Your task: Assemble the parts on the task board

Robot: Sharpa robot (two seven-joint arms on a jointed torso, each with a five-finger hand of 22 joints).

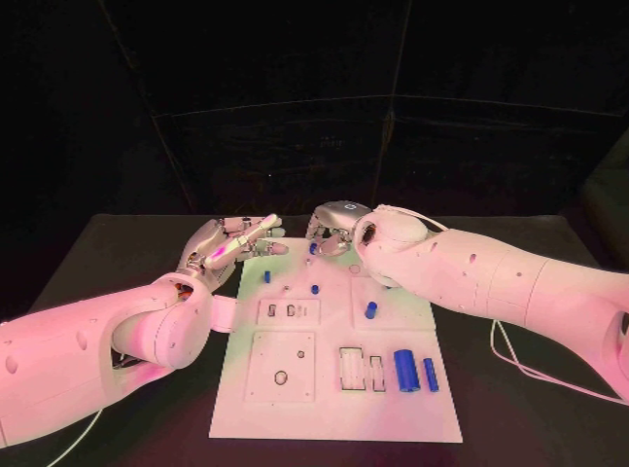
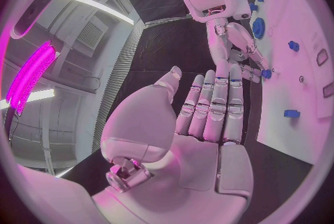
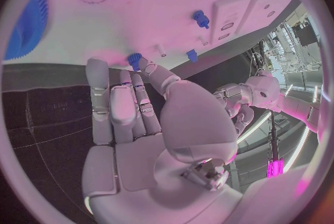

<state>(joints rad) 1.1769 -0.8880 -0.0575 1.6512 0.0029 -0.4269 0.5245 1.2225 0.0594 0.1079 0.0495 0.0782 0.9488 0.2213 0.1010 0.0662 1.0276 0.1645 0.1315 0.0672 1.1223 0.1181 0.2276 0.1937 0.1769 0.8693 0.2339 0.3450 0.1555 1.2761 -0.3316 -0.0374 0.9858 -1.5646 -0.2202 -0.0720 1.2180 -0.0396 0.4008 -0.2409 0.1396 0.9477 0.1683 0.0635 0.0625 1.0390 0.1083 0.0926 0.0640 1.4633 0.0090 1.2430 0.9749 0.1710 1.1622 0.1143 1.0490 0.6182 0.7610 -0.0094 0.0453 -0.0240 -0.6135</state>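
The white task board (image 1: 335,409) lies in the middle of the black table. My right hand (image 1: 333,233) hangs over its far edge and is opening, with a small blue part (image 3: 134,59) at its thumb tip, close to the board (image 3: 139,6); the left wrist view shows the same part (image 2: 266,73) at that thumb tip. A blue gear (image 3: 28,23) lies flat on the board nearby. My left hand (image 1: 237,243) hovers off the board's far left corner, its fingers (image 2: 216,104) straight, holding nothing.
Two short blue pegs (image 1: 266,276) (image 1: 314,288) stand on the board's far half, and a blue piece (image 1: 370,310) lies mid-board. Two blue cylinders (image 1: 406,371) (image 1: 431,374) lie at the near right beside rectangular slots (image 1: 352,368). A white cable (image 1: 539,375) trails right of the board.
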